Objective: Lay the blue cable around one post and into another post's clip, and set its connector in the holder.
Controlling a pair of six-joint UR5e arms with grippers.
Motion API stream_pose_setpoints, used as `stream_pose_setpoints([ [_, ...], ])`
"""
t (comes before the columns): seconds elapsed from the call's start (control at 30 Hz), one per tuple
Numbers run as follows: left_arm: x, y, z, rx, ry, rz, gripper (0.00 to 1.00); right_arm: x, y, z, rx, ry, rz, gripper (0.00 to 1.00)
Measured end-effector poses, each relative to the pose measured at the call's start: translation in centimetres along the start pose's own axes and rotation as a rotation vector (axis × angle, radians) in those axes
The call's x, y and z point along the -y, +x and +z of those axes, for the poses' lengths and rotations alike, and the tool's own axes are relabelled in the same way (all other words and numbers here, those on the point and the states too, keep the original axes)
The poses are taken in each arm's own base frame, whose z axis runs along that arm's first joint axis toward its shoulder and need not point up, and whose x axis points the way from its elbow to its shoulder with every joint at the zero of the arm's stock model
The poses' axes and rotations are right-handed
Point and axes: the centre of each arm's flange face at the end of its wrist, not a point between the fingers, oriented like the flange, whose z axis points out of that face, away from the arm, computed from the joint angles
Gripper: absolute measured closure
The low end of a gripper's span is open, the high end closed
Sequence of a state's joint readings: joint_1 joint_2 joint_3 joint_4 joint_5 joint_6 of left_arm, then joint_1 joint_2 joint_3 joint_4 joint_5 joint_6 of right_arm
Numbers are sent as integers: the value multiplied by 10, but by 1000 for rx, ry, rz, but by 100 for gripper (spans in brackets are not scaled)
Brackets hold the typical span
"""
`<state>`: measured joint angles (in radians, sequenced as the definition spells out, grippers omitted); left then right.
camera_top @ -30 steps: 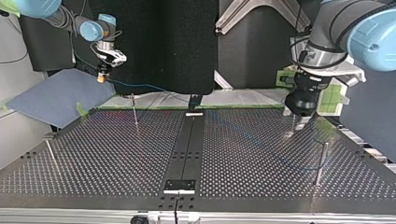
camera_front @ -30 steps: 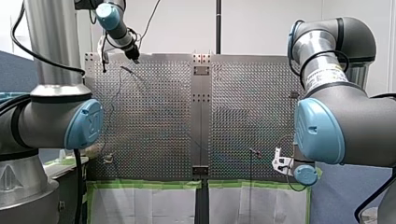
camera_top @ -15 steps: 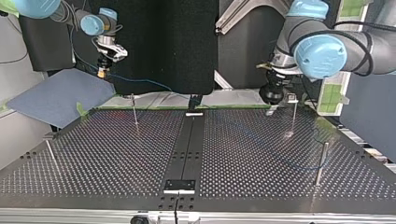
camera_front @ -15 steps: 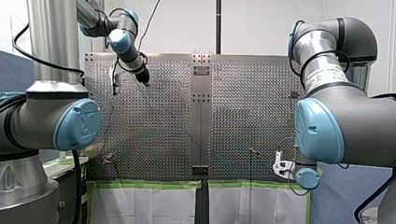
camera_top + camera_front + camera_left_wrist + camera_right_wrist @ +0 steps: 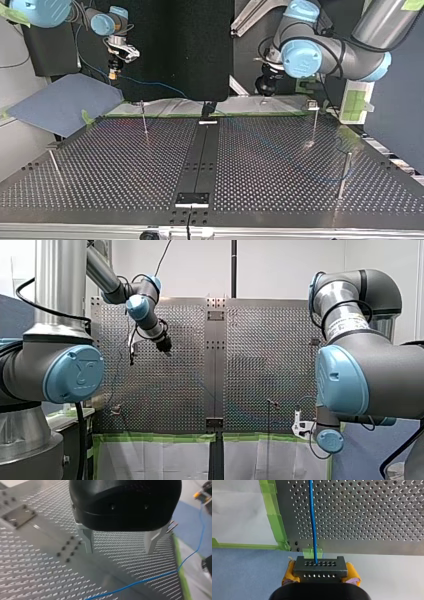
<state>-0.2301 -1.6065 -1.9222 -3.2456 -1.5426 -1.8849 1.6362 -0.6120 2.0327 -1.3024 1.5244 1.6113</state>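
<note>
Cable routing: early stage, connector not seated.
Right pincer (image 5: 320, 574) pinches the connector (image 5: 319, 565) off the desk (image 5: 125, 170) edge (yellow pads either side). The cable (image 5: 312, 520) runs from it onto the desk. Left pincer (image 5: 120, 550) hangs spread and empty above the desk, cable below it. Cable lies slack near the post (image 5: 344, 170) at the top view's right; can't tell if it wraps. Clip (image 5: 313, 105) looks empty. Clipping and seating remain.

My grey arms (image 5: 372, 365) have light-blue joint caps (image 5: 74, 374); left gripper (image 5: 120, 552) is black, right gripper (image 5: 320, 576) yellow-padded.
</note>
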Motion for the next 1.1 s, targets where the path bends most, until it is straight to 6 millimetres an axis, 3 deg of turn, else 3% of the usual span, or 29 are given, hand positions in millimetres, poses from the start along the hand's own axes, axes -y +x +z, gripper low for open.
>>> stream_pose_setpoints([
  [0.43,27,46,30,-16,28,45,0,2,4,6,-53,25,-10,100],
  [0.7,45,73,44,-27,65,84,0,14,5,5,-63,100,-63,100],
  [1.1,76,127,62,-49,133,110,0,21,7,4,-68,164,-135,100],
])
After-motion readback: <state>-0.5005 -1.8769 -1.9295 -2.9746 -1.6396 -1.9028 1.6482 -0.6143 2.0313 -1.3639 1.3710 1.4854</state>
